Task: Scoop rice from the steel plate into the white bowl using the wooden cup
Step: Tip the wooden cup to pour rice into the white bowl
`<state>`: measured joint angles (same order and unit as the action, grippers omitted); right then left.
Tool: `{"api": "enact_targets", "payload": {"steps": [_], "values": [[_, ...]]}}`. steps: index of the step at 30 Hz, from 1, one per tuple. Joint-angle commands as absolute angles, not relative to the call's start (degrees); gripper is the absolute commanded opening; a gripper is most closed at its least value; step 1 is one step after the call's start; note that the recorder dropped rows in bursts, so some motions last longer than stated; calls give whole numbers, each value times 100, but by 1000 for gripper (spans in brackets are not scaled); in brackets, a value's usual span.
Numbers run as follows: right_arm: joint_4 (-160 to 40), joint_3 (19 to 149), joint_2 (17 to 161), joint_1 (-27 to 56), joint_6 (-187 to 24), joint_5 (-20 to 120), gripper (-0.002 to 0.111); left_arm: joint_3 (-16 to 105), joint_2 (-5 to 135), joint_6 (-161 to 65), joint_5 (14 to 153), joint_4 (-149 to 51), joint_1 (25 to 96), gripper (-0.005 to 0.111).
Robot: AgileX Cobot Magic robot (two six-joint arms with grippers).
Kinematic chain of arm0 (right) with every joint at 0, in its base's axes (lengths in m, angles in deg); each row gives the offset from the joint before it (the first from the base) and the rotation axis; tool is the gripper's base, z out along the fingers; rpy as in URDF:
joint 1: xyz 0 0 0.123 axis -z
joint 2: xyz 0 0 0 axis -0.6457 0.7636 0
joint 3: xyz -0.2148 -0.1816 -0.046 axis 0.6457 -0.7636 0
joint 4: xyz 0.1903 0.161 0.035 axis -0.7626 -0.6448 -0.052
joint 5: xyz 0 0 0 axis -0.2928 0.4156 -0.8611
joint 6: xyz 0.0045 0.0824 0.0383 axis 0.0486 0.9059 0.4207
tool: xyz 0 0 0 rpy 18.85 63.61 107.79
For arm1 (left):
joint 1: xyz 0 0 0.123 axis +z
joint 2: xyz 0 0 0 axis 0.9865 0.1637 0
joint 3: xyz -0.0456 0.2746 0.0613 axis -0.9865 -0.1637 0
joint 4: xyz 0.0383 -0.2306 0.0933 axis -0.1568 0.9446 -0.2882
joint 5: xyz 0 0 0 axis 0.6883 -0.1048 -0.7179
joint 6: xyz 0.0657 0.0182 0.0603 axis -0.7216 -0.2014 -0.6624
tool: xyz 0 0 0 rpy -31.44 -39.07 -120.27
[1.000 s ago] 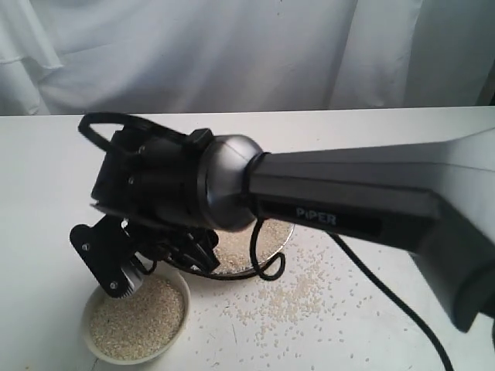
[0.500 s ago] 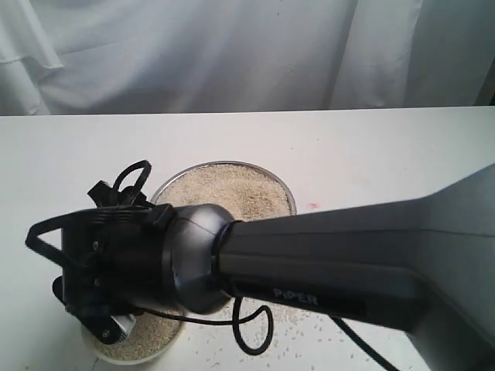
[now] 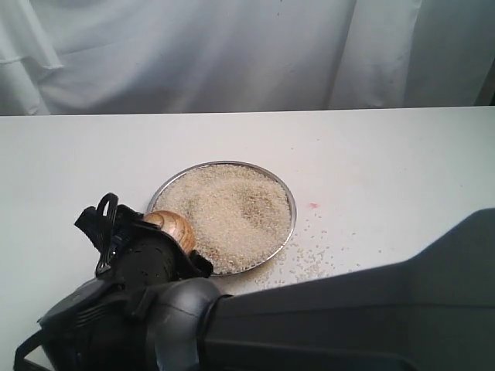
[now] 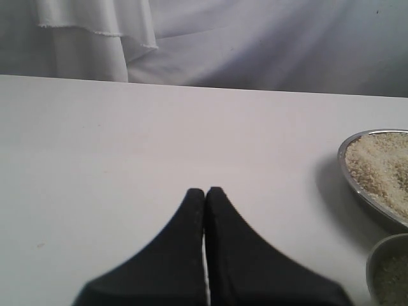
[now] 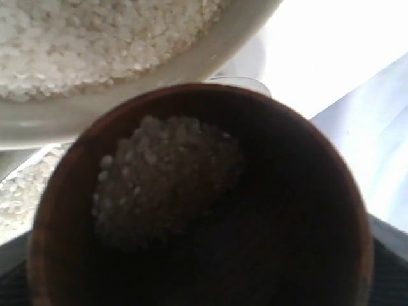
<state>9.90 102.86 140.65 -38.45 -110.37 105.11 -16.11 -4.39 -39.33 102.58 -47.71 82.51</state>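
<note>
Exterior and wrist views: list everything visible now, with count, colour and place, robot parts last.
steel plate: one, silver, mid-table.
rice: pale beige; heaped on plate, in bowl, some in cup, grains scattered on table.
white bowl: one, cream, beside plate, next to cup.
wooden cup: one, reddish-brown, at plate's rim, in right gripper.
table: one, white.
curtain: white, behind table.
red mark: one, on table near plate.
left gripper: one, black, shut, empty, above bare table.
right gripper: one, black, closed on cup.
</note>
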Motion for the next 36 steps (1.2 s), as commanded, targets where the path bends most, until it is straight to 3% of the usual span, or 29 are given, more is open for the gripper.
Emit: {"api": "enact_targets", "payload": {"steps": [1,36], "values": [[1457,10261,13974,-3961,-10817,10663,0,-1639,-463,-3931,10173,-4762,8262,0],[4037,9529,13984,-4407,-9539,11187,0,-1639,-463,-3931,10173,-4762,8262,0]]}}
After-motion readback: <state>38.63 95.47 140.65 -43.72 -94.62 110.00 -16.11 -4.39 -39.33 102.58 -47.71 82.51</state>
